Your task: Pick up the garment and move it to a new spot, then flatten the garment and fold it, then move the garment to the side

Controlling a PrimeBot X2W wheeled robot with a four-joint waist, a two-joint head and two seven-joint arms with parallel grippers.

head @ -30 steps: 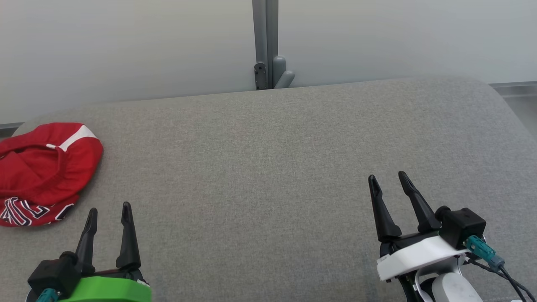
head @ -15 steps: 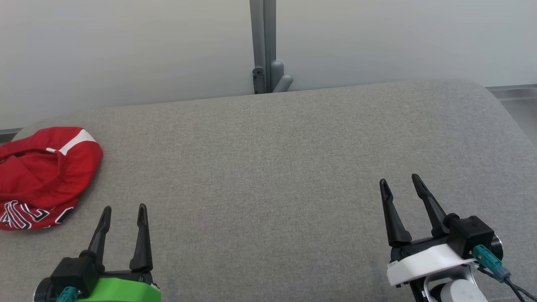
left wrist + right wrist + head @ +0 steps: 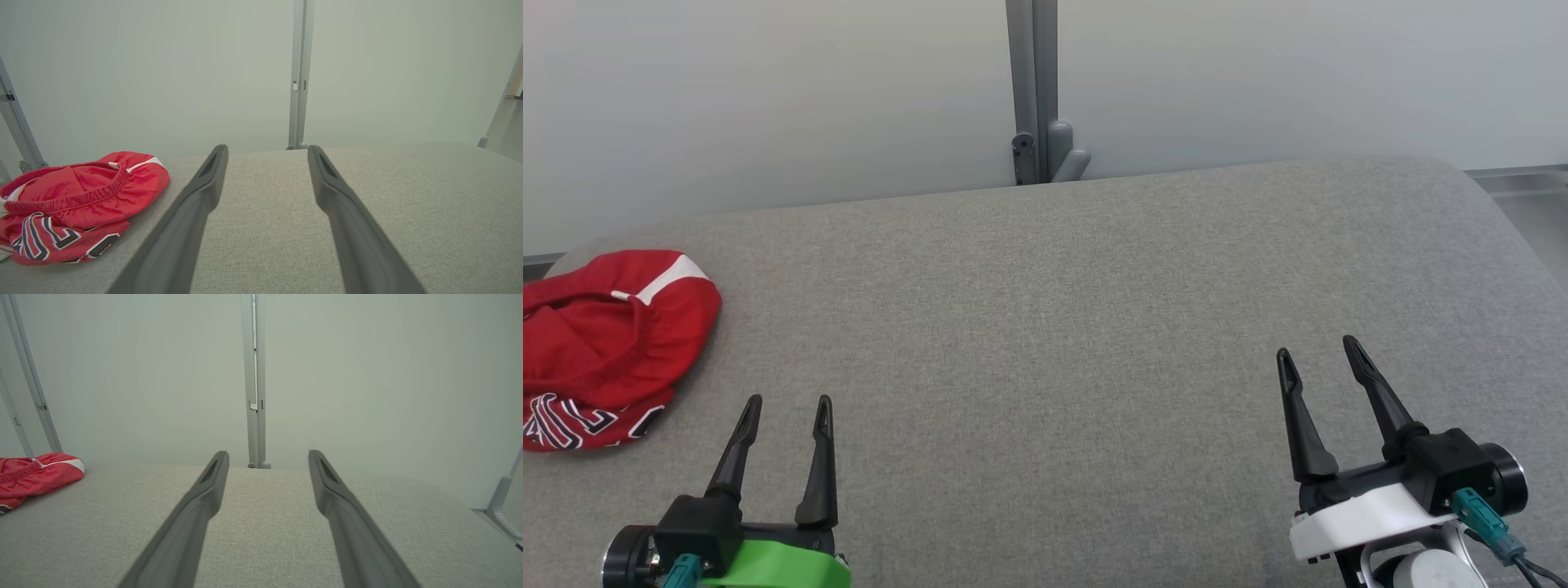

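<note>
The garment (image 3: pixel 605 351) lay bunched at the pad's (image 3: pixel 1054 327) far left corner, its left part cut off by the head view's edge. My left gripper (image 3: pixel 789 402) sat near it, jaws spread wide and empty. The right gripper (image 3: pixel 1316 346), well apart, was equally wide and empty. The left wrist view gave me the waistband (image 3: pixel 69 196) and lettering (image 3: pixel 49 241), which I couldn't read. The right wrist view caught just a red edge.

garment (image 3: pixel 605 335): slightly shiny red cloth | worktop (image 3: pixel 1045 327): matt grey woven fabric
</note>
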